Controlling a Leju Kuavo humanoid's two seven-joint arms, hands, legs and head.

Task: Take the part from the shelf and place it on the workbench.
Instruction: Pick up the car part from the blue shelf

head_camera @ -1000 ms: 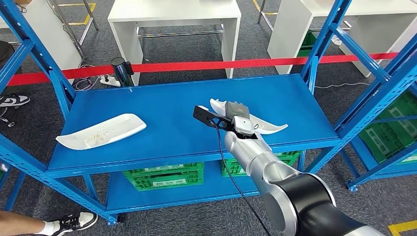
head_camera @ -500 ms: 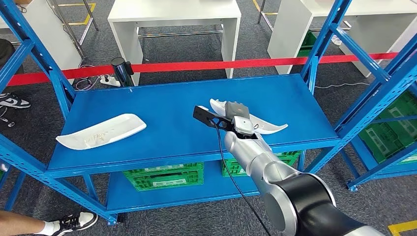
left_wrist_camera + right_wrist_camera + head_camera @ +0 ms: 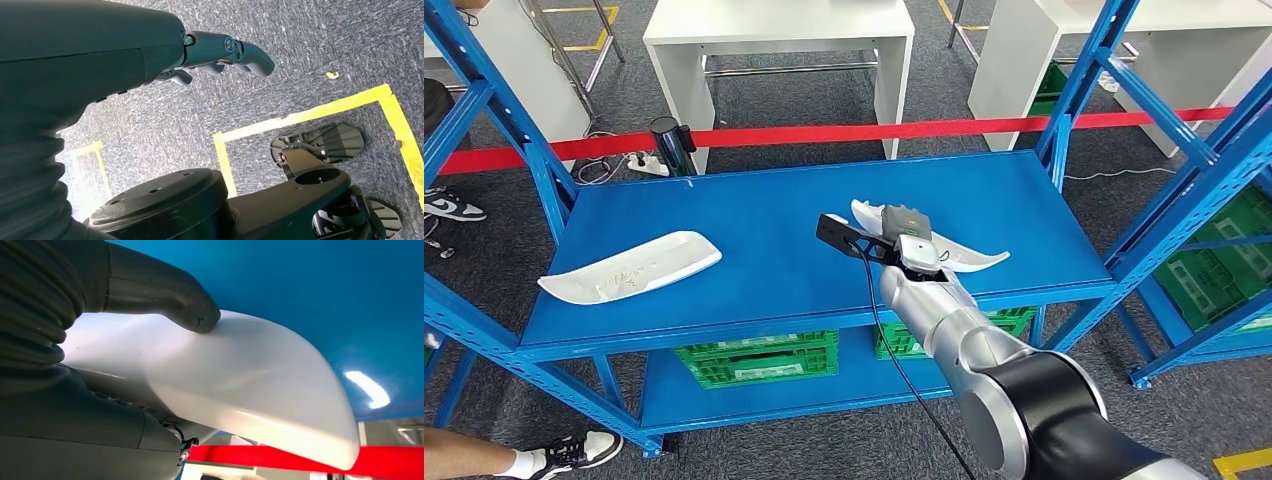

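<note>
From my seat the blue shelf point(image 3: 754, 255) fills the head view. A white part point(image 3: 969, 257) lies at its 4 o'clock end, and my right hand point(image 3: 902, 232) grips it, thumb point(image 3: 165, 295) pressed on top. A second part point(image 3: 629, 267) lies at 9 o'clock. My left hand point(image 3: 220, 52) hangs over carpet, fingers loosely curled, holding nothing.

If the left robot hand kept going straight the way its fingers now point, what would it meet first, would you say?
Probably the grey carpeted floor: the left robot hand hangs with nothing between its fingertips and the carpet. Depth is unclear in this wrist view, and the yellow tape lies off to one side.
</note>
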